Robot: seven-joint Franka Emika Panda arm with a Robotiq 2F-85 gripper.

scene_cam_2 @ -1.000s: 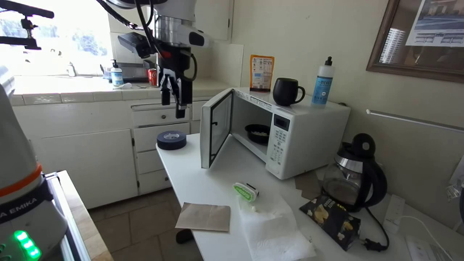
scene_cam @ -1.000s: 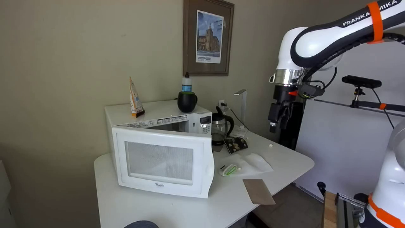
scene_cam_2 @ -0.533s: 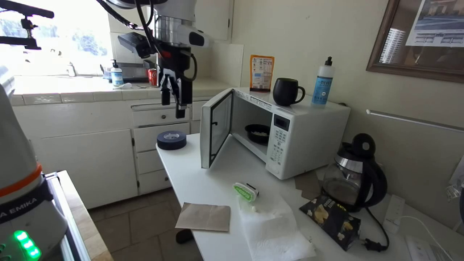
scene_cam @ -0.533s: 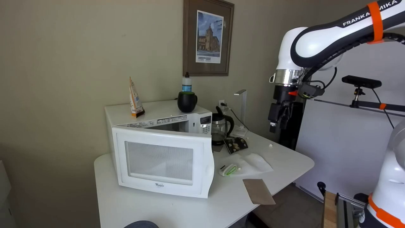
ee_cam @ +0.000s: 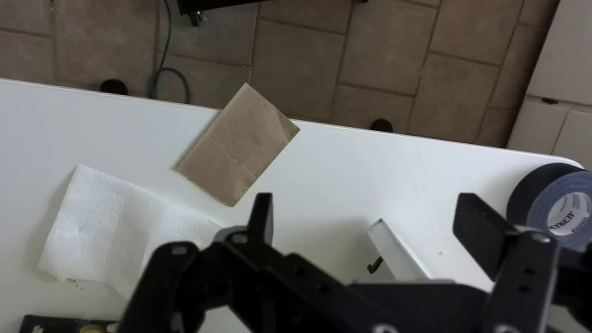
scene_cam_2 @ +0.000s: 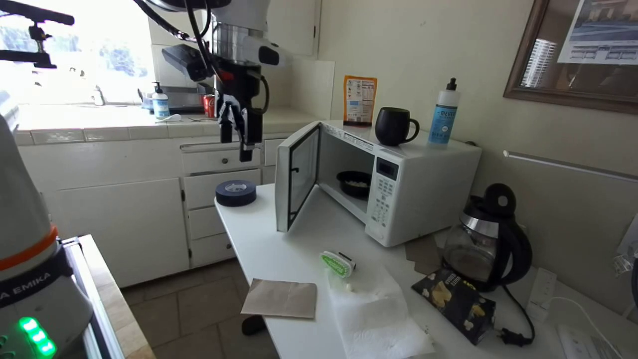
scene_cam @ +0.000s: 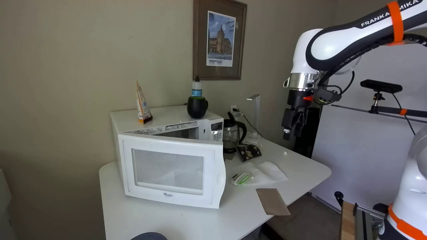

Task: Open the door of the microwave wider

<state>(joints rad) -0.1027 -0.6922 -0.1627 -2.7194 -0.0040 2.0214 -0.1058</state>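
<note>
The white microwave (scene_cam: 166, 115) stands on the white table and also shows in an exterior view (scene_cam_2: 429, 192). Its door (scene_cam: 170, 170) stands partly open, swung out from the dark cavity. The door's inner side shows in an exterior view (scene_cam_2: 305, 172). In the wrist view the door's top edge (ee_cam: 400, 259) shows below, between the fingers, with its free corner visible and the rest hidden by the gripper. My gripper (ee_cam: 367, 210) points down, wide open and empty. It hangs apart from the door and higher up, as both exterior views show (scene_cam: 293, 131) (scene_cam_2: 236, 145).
A black mug (scene_cam_2: 393, 125), an orange pouch (scene_cam_2: 360, 99) and a blue bottle (scene_cam_2: 443, 114) stand on the microwave. A black bowl (scene_cam_2: 355, 190) is inside. A tape roll (scene_cam_2: 236, 193), green brush (scene_cam_2: 338, 264), brown paper (scene_cam_2: 281, 299), paper towel (scene_cam_2: 376, 319) and kettle (scene_cam_2: 481, 239) are on the table.
My gripper has shifted very slightly to the left in both exterior views. The door, the microwave and the things on the table have not moved.
</note>
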